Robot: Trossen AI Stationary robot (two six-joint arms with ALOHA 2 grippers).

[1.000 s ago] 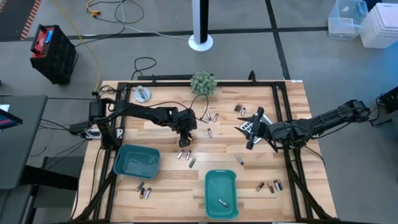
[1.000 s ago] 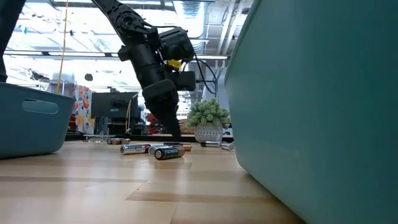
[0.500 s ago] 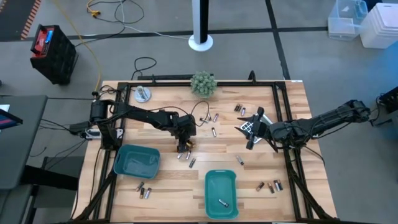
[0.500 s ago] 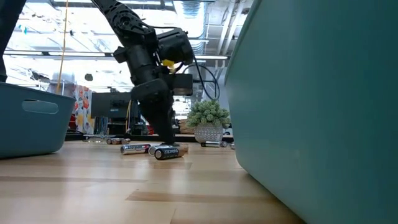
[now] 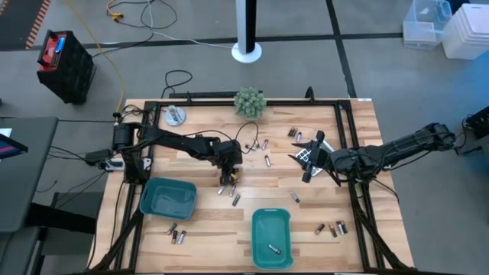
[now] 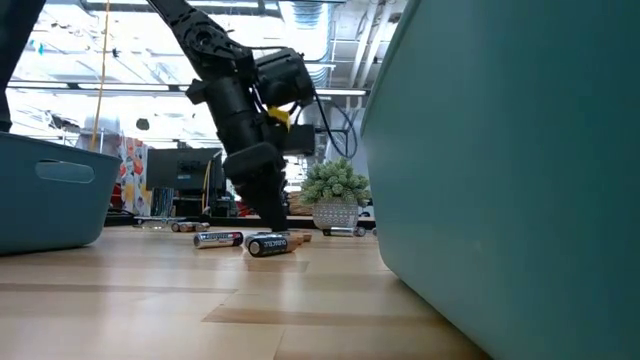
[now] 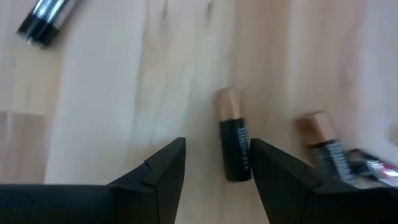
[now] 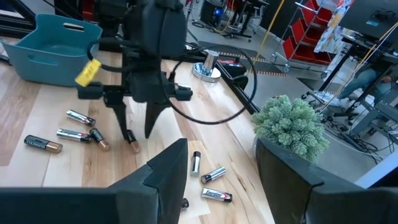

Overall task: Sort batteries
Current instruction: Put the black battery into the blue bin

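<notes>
Here, a dark battery (image 7: 235,144) with a coppery end between the open left pincer's (image 7: 217,163) fingers

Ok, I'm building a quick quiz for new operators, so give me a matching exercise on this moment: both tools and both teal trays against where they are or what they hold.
Column one:
1. left tool
2. right tool
3. left teal tray
4. front teal tray

Column two:
a. one battery inside
b. open, by the calculator
c. open, astride a dark battery
d. no battery seen inside

Pairs: 1-c, 2-b, 3-d, 4-a
</notes>
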